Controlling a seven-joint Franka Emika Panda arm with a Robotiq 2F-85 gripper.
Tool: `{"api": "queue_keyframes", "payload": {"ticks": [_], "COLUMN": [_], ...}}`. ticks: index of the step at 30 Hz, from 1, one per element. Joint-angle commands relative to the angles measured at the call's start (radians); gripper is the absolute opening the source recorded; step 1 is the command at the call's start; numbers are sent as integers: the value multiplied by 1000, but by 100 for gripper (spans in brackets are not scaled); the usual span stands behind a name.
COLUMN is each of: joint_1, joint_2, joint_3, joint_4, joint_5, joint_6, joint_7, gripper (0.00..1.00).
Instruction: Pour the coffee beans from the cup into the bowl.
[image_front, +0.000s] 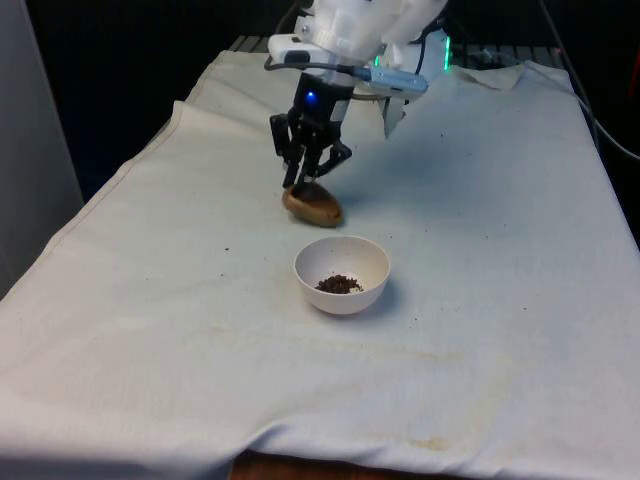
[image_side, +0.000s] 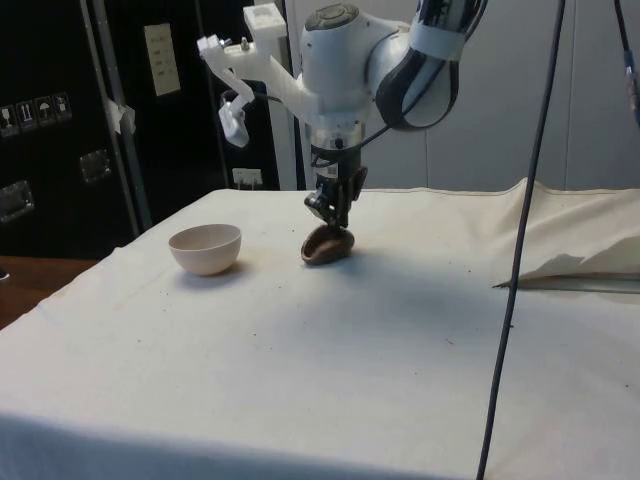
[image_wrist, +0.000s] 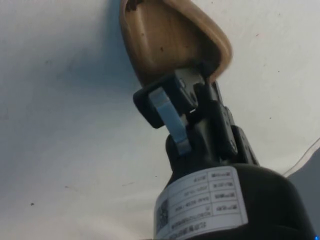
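So, the tool (image_front: 303, 181) was down low over the cloth, fingers pinched on the rim of the cup (image_front: 313, 205). In the wrist view the finger pads (image_wrist: 167, 107) were clamped on the cup (image_wrist: 170, 40) edge, one inside and one outside the wall, as far as I could tell. In the side view the tool (image_side: 330, 215) came down from above onto the cup (image_side: 328, 243).

The cup was brown, wood-looking, tipped on its side and touching the cloth. A few dark specks sat on its inner wall in the wrist view; no heap of beans was visible inside.

The bowl (image_front: 341, 275) was white and upright, just on the camera side of the cup in the front view, near it but not touching. In the side view the bowl (image_side: 205, 248) stood apart from the cup. A small pile of coffee beans (image_front: 339, 284) lay in the bottom of the bowl.

The bench (image_front: 480, 300) had a white cloth with faint stains and a few dark crumbs scattered around the bowl.
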Motion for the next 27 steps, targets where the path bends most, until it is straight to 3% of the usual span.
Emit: {"api": "queue_keyframes", "payload": {"ticks": [1,8,9,10,16,17,18,19,27], "joint_1": [-18,-15,0,-15,-11,-9,1,-7,1], "joint_2": [5,8,5,8,-9,-17,-4,-25,-90], "joint_3": [18,15,-1,15,14,14,-1,13,24], "joint_4": [-10,-9,0,-9,-9,-9,4,-8,2], "joint_5": [29,82,65,85,96,96,77,96,102], "joint_6": [21,27,10,27,14,8,12,3,-61], "joint_7": [-26,-73,-58,-76,-83,-82,-67,-80,-78], "gripper": [13,56,61,61,99,100,100,100,100]}}
